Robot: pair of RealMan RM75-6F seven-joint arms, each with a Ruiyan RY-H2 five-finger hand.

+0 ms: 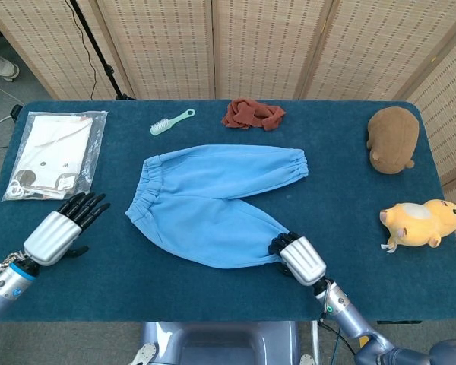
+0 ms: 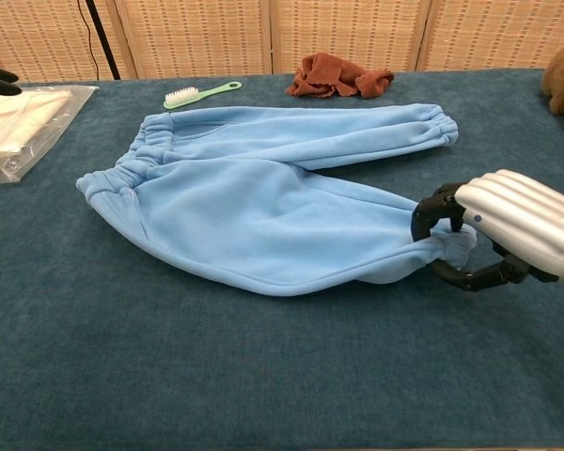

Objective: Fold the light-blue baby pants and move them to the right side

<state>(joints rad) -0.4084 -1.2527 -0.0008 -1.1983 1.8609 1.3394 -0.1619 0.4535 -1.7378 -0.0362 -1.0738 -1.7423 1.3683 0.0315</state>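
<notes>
Currently, the light-blue baby pants (image 1: 213, 204) are lying spread flat near the middle of the dark blue tabletop (image 1: 342, 190), with the waistband pointing toward the robot's left and both legs extending toward its right. The right hand (image 1: 298, 257) is gripping the cuff of the nearer leg; in the chest view its dark fingers (image 2: 430, 210) are curling around the gathered cuff fabric, which is bunching inside the grasp. The left hand (image 1: 59, 230) is hovering over the tabletop well apart from the waistband, its fingers (image 1: 86, 206) extending and spreading slightly, holding nothing. A clear plastic bag of folded white fabric (image 1: 55, 154) is lying at the far left corner, just beyond the left hand. A mint-green brush (image 1: 172, 122) and a crumpled rust-red cloth (image 1: 252, 114) are sitting along the far edge, beyond the pants. A brown plush animal (image 1: 393, 139) and a yellow plush animal (image 1: 419, 223) are resting on the right side of the tabletop, well apart from the pants. Woven folding screens (image 1: 251, 46) are standing behind the tabletop.
</notes>
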